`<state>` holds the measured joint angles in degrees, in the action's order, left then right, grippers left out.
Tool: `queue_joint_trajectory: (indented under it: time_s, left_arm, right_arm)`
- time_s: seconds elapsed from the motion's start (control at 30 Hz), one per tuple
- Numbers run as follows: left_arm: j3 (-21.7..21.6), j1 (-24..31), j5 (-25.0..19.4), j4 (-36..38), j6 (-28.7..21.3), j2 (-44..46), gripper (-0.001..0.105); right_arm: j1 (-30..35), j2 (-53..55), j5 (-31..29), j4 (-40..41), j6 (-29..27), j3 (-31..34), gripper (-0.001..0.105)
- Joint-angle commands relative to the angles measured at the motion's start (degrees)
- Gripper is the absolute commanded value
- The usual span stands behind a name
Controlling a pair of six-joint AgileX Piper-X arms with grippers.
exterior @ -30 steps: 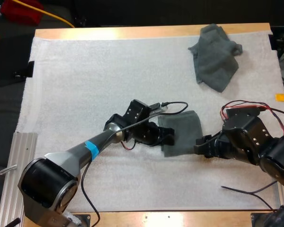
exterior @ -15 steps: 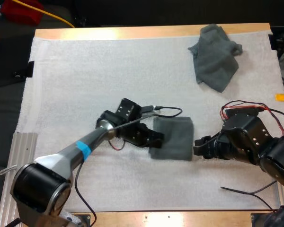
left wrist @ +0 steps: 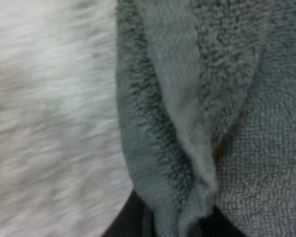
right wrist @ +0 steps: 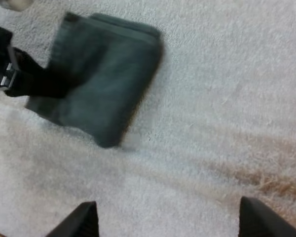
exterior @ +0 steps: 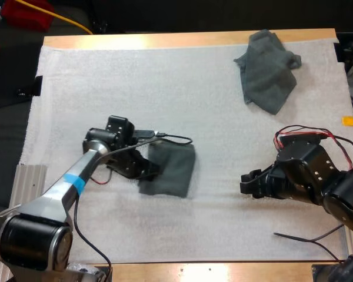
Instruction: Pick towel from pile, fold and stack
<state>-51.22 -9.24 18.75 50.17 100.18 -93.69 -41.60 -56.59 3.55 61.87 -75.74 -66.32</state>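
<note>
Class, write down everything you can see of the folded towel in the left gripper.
The folded towel is dark grey-green terry cloth, a roughly rectangular pad of several layers. It lies flat on the white mat, left of centre. The left gripper pinches its left edge, jaws shut on the layered fold. Nothing else touches it.

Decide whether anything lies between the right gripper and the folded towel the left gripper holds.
Nothing visible does. Only bare white mat separates the right gripper, jaws open, from the folded towel in the left gripper. The crumpled towel lies at the mat's far right corner, well aside.
</note>
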Motion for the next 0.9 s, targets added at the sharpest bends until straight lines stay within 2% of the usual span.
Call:
queue_joint_trajectory:
  time_s: [0.0,0.13,0.23,0.7,0.87]
  left_arm:
    - [-0.68,1.3,-4.52,1.87,-1.77,0.67,0.0]
    - [-1.94,4.99,-9.76,3.39,-3.85,0.66,0.0]
    - [-2.67,7.79,-11.87,3.86,-5.36,0.66,0.0]
    - [-5.59,22.61,-12.99,3.5,-5.17,0.66,0.0]
    - [-6.32,24.31,-17.78,3.2,-5.52,0.66,0.0]
  right_arm:
    - [0.01,0.36,0.39,0.51,0.01,-0.38,0.058]
    - [0.01,0.36,0.64,0.51,0.01,-0.38,0.058]
    - [0.01,0.36,1.02,0.51,0.01,-0.38,0.058]
    - [0.01,0.36,1.72,0.51,0.01,-0.38,0.058]
    - [0.01,0.36,1.8,0.51,0.01,-0.38,0.058]
